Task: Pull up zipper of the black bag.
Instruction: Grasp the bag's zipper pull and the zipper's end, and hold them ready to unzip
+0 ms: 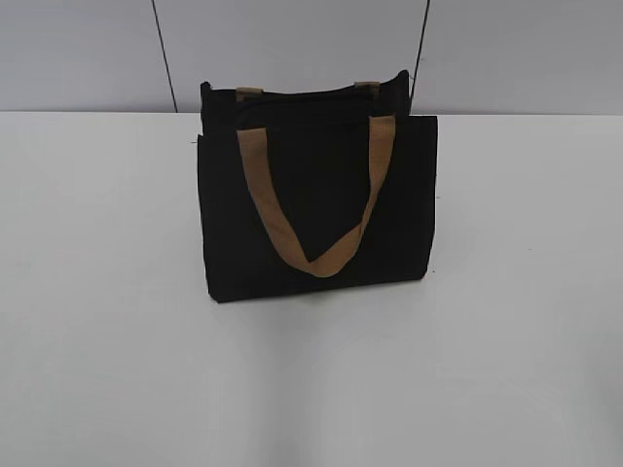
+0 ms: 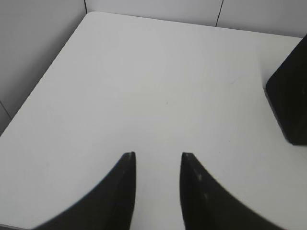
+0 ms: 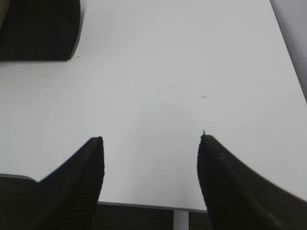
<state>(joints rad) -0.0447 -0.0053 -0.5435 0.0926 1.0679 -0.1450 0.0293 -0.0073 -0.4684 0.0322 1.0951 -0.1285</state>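
The black bag (image 1: 316, 209) stands upright at the middle of the white table, one tan strap handle (image 1: 311, 209) hanging down its front. Its top edge shows, but the zipper is too small or hidden to make out. Neither gripper shows in the exterior view. My left gripper (image 2: 158, 155) is open and empty over bare table, with a corner of the bag (image 2: 290, 98) at the right edge of its view. My right gripper (image 3: 151, 139) is open wide and empty near the table's front edge, with a corner of the bag (image 3: 41, 28) at the upper left.
The white table (image 1: 107, 321) runs to a grey panelled wall (image 1: 88, 53) behind the bag. The table's front edge (image 3: 144, 206) shows between my right fingers. Its rounded far left corner (image 2: 91, 17) shows in the left wrist view.
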